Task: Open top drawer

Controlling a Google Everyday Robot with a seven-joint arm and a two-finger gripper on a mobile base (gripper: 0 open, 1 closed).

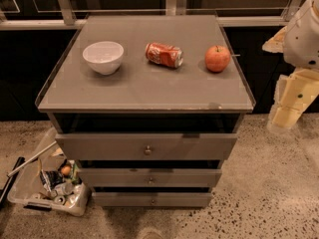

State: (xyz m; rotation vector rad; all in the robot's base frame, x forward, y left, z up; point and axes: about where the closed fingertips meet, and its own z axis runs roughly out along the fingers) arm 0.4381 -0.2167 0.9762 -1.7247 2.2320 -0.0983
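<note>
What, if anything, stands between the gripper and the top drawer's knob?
Nothing visible does. The cream-coloured gripper hangs to the right of the grey cabinet, apart from the wide matte grey top drawer, whose small round metal knob is uncovered. The clear plastic bin of rubbish sits on the floor, lower left.

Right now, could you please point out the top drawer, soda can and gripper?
top drawer (99, 147): camera view, flat front left of knob (147, 150).
soda can (164, 54): camera view, middle of its red side.
gripper (285, 115): camera view, cream tip, right of the cabinet (149, 88).
</note>
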